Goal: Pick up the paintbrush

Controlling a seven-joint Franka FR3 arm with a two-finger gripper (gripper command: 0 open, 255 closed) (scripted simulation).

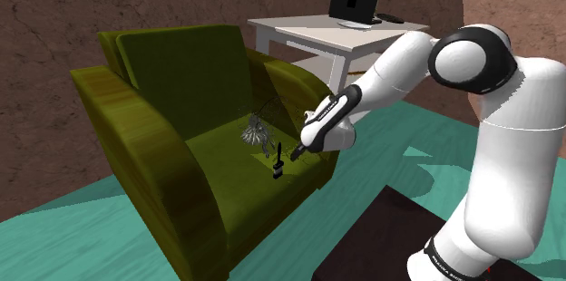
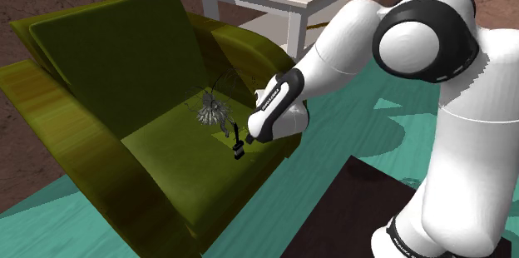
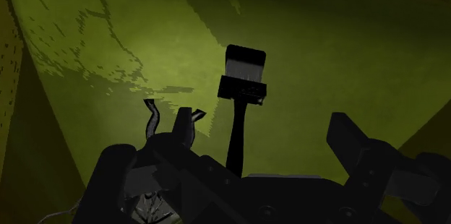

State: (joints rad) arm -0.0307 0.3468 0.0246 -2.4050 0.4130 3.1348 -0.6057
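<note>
Two fingers [image 3: 350,139] spread, straddling paintbrush [image 3: 242,78] handle without touching it, low over armchair [image 1: 136,143] seat. Centre gripper [image 3: 264,123] on handle, close gently, lift straight; avoid wiry grey clutter [image 1: 257,131].

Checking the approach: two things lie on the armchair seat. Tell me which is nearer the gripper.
The paintbrush, a slim black handle with a dark head, right by the gripper. The grey wiry tangle lies further back on the armchair seat.
</note>
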